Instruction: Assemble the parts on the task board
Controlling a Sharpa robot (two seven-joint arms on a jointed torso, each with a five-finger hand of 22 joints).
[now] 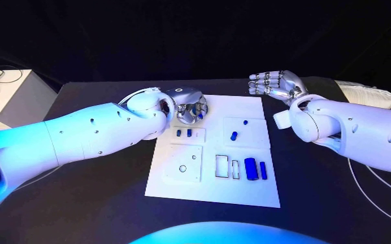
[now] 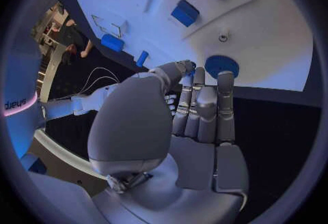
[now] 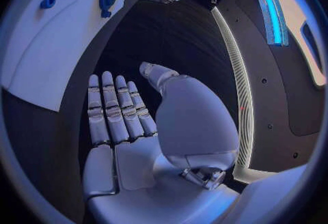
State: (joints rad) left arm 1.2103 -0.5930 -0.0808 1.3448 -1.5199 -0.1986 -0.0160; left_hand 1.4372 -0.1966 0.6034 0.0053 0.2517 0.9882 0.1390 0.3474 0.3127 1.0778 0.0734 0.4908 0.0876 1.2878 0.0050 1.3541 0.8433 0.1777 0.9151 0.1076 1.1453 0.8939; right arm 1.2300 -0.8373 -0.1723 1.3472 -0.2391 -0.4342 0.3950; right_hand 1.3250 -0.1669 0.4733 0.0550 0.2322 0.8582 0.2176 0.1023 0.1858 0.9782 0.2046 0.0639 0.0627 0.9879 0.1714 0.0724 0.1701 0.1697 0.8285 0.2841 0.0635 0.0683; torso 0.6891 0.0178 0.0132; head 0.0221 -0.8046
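A white task board (image 1: 244,190) lies in the middle of a black counter (image 1: 98,199).

The left robot hand (image 1: 189,104) hangs over the board's far left corner, fingers pointing down. In the left wrist view its fingers (image 2: 205,104) lie close together and nearly straight, with the thumb bent toward them. The fingertips sit right at a round blue disc (image 2: 222,65) near the board's edge. Whether they actually grip the disc cannot be told.

The right robot hand (image 1: 277,83) floats above the counter just past the board's far right corner. Its palm is up, its fingers are nearly straight and close together, and it holds nothing.

Small blue parts sit on the board. 2 short pieces (image 1: 184,133) stand side by side in a small inset plate just below the left robot hand. A tiny peg (image 1: 245,122) and a slightly larger piece (image 1: 234,136) lie in a square panel toward the right. Near the front right, a bigger blue block (image 1: 251,169) and a slim bar (image 1: 263,170) stand beside a rectangular frame outline (image 1: 221,166).
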